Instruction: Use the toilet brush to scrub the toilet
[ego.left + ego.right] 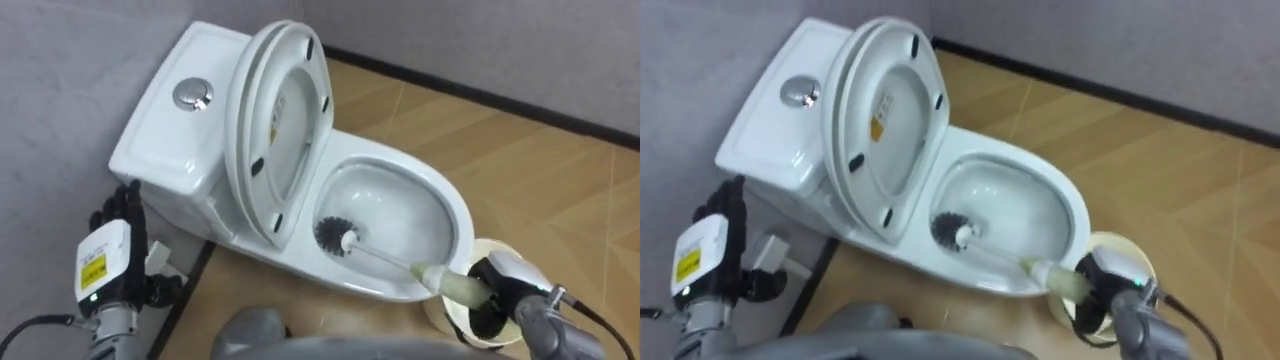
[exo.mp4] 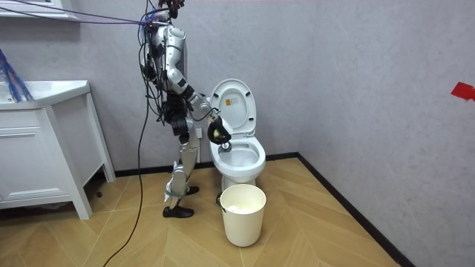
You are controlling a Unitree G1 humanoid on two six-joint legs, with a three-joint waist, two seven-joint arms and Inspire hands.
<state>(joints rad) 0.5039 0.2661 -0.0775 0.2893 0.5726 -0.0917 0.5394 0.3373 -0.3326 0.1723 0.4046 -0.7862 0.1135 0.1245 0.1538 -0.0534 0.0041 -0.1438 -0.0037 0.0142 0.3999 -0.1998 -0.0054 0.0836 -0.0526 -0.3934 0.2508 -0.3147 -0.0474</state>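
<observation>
left eye view: right hand [image 1: 498, 286] clasps the brush [image 1: 334, 236] handle; bristle head lies inside the toilet bowl [image 1: 456, 212], up-left of the hand. left hand [image 1: 118, 250] hangs beside the tank [image 1: 165, 130]. room view: robot stands at the toilet bowl's side. right eye view: same grasp.

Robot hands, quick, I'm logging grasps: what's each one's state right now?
Left robot hand: open, holding nothing, beside the tank.
Right robot hand: closed on the toilet brush handle, bristles in the bowl.
</observation>
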